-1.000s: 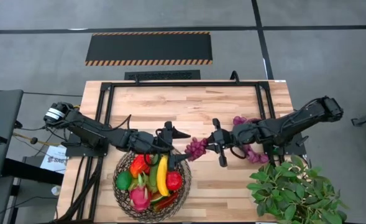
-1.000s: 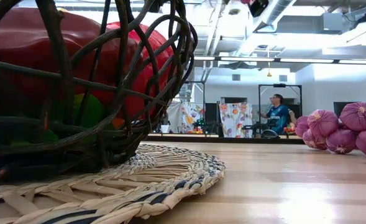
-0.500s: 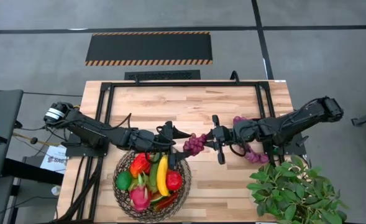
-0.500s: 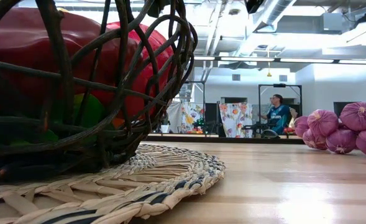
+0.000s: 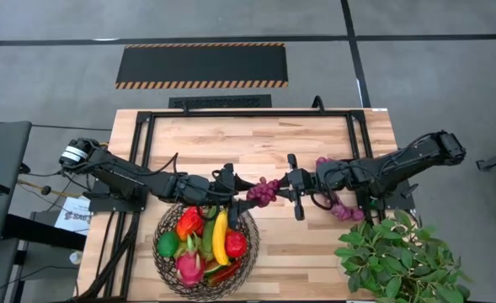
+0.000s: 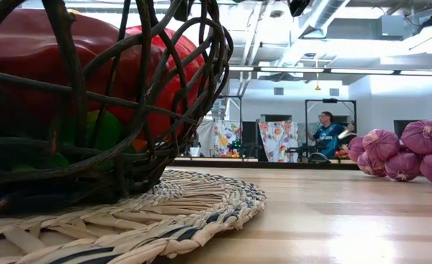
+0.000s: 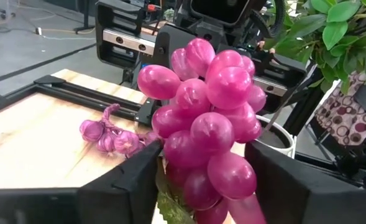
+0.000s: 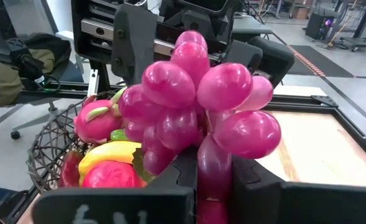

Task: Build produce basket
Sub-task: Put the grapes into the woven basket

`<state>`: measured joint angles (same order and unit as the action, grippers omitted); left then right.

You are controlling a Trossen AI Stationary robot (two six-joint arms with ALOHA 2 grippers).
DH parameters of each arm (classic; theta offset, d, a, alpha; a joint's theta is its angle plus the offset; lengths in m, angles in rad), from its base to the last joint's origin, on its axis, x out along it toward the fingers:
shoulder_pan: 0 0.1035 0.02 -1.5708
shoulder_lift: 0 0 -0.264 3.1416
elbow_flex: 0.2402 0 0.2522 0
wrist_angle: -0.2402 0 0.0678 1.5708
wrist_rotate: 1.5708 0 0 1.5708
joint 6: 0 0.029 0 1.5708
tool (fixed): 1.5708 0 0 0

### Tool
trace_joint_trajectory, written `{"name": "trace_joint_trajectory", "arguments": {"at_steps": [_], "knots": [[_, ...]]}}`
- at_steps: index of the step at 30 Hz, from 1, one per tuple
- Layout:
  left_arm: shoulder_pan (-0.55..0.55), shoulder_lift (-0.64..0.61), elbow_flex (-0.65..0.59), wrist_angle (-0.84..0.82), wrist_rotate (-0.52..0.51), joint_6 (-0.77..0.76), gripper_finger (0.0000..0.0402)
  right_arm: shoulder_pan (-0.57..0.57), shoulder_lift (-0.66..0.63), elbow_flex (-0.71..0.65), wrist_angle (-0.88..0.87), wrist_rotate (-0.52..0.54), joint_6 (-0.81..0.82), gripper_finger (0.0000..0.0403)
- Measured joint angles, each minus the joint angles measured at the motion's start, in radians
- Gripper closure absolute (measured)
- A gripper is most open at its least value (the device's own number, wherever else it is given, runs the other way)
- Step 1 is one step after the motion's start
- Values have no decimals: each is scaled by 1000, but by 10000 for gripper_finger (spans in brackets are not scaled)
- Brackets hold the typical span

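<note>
A bunch of glossy magenta toy grapes (image 5: 263,191) hangs in the air over the table's middle, between my two grippers. My right gripper (image 5: 285,189) reaches in from the right and is shut on it. My left gripper (image 5: 241,189) reaches in from the left, with its fingers against the bunch's sides. The dark woven wire basket (image 5: 165,252) stands near the front left on a woven mat (image 6: 201,205). It holds a banana (image 5: 221,236), a red apple (image 5: 235,244), a red pepper (image 5: 189,223) and a pink dragonfruit (image 5: 189,268). My left gripper has the bunch's free end (image 7: 170,155) between its two fingers, one against each side. The fingers come level from the table's left. The bunch is clear of the table. My right gripper pinches a low grape at the bunch's near end (image 8: 212,165) between its two fingers. It comes level from the table's right, and the bunch sticks out ahead of the fingers toward the left arm.
A string of purple bulbs (image 5: 342,206) lies on the table under the right arm. A leafy green plant (image 5: 399,257) stands at the front right corner. A black frame (image 5: 248,114) runs around the tabletop. A person shows in the room beyond (image 6: 329,136).
My left gripper's fingers have drawn together from wide open onto the sides of the grape bunch. My right gripper keeps the bunch held up between the two arms.
</note>
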<state>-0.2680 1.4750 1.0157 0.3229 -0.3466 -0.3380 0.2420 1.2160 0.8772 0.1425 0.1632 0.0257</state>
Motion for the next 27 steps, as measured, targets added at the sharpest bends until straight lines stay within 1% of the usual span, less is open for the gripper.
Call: {"name": "trace_joint_trajectory", "arguments": {"at_steps": [5,12,16,23,27], "knots": [[0,0,0,-4,0,-15,229,0,0,0,0,-1,0,351],[0,0,0,-4,1,-9,257,0,0,0,-6,-2,-1,315],[1,0,0,1,-6,4,274,0,0,1,-29,-6,-5,280],[2,0,0,9,-6,27,308,13,-1,1,-104,-10,-1,195],[1,0,0,7,0,28,329,47,-6,1,-125,-10,4,165]]}}
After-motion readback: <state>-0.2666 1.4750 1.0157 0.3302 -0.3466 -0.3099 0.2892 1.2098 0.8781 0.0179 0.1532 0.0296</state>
